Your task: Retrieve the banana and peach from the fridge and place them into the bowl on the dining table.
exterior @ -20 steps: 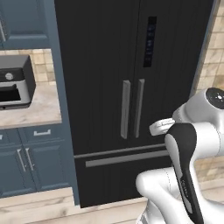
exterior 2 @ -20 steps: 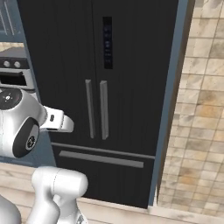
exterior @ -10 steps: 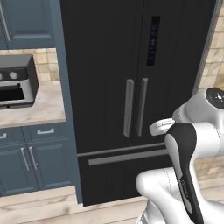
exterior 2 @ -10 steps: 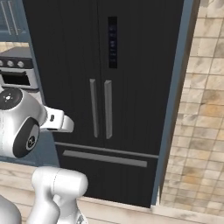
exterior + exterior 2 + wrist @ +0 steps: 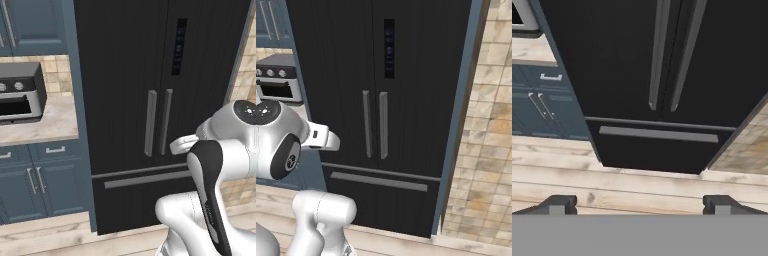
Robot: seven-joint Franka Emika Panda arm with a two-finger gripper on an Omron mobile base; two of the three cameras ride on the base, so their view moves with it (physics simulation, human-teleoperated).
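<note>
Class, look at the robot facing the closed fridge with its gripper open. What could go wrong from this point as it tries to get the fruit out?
1. The fridge is shut, and its two door handles stand close together; the open gripper might catch both or slip between them.
2. A blue-grey cabinet panel stands right beside the left door, so that door may not swing fully open.
3. The arm is folded close to the doors, so an opening door may strike it.
</note>
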